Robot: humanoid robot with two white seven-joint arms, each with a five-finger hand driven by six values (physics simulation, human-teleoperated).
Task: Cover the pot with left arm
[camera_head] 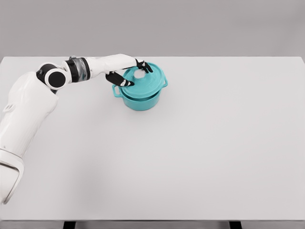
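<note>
A teal pot stands on the white table at the back, left of the middle. Its teal lid lies on top of it and looks slightly tilted. The lid has a white knob. My left hand reaches over the lid from the left. Its dark fingertips are behind the knob and the thumb is in front. A small gap shows on each side of the knob, so the hand looks open. The right arm is out of view.
The pot has small side handles. My left upper arm lies along the table's left side. The table's front edge runs along the bottom of the view.
</note>
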